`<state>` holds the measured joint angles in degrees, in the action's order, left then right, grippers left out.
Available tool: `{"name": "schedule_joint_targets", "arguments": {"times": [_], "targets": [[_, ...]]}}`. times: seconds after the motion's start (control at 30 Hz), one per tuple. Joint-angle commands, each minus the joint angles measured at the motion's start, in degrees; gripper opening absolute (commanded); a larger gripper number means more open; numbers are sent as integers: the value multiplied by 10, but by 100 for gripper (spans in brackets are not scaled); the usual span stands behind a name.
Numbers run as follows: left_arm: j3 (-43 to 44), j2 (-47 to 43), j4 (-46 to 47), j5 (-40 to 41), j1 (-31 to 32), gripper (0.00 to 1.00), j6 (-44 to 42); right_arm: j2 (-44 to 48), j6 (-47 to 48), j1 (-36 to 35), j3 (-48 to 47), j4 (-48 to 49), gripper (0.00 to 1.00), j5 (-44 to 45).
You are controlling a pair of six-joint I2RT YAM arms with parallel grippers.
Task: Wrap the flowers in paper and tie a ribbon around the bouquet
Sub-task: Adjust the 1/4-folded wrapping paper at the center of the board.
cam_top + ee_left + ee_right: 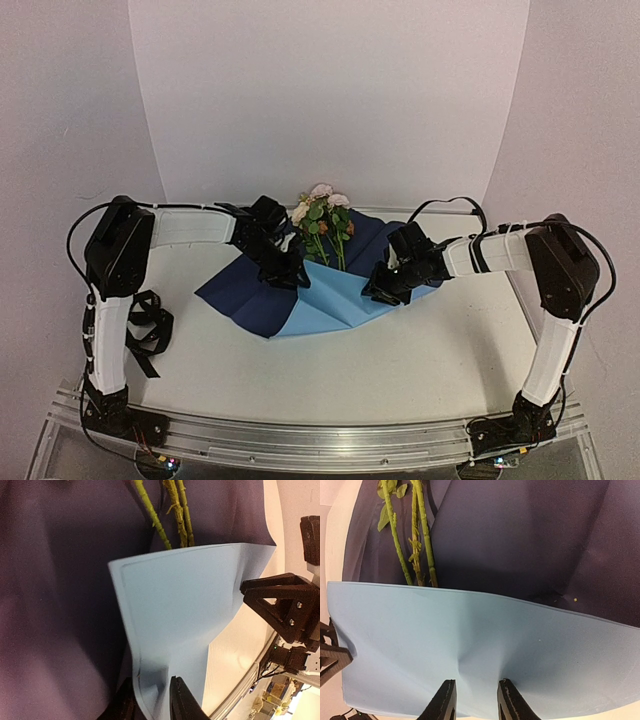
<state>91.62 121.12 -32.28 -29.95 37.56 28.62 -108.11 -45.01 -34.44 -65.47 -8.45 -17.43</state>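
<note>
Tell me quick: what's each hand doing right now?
Left hand: closed on the folded-over blue flap of the paper.
Right hand: closed on the same flap, at its edge.

flowers (322, 215) on paper (250, 290) | stems (422, 545) under fold (340, 295) | ribbon (150, 325) left of paper

Reaches in from both sides, upper links rising from the bases at the near edge, elbows bent high and wide, forearms angled inward toward the middle. Holds the left tool (284, 268) low over the surface (400, 370), wrist turned down, with fingers (184, 702) closed on a crumpled fold of the paper (190, 610). Mirrors this with the right tool (386, 284), equally low, pinching the paper's near edge between narrowly parted fingers (444, 700). Sets the two tools well apart, facing each other.
</note>
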Motion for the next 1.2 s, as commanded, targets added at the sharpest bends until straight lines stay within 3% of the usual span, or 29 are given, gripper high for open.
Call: {"name": "schedule_joint_targets", "arguments": {"times": [0.0, 0.1, 0.27, 0.57, 1.17], "targets": [[60, 25, 11, -31, -1, 19, -20, 30, 8, 1, -3, -1, 31, 10], [99, 46, -2, -38, -1, 10, -37, 35, 15, 1, -2, -2, 31, 17], [174, 95, -38, -55, 0, 4, -71, 40, 30, -1, -5, -8, 31, 28], [267, 167, -76, -71, 0, 2, -107, 14, 42, -1, -28, -15, 31, 34], [295, 200, -62, -61, 0, 3, -105, -12, 6, -8, 0, -41, 29, 94]]}}
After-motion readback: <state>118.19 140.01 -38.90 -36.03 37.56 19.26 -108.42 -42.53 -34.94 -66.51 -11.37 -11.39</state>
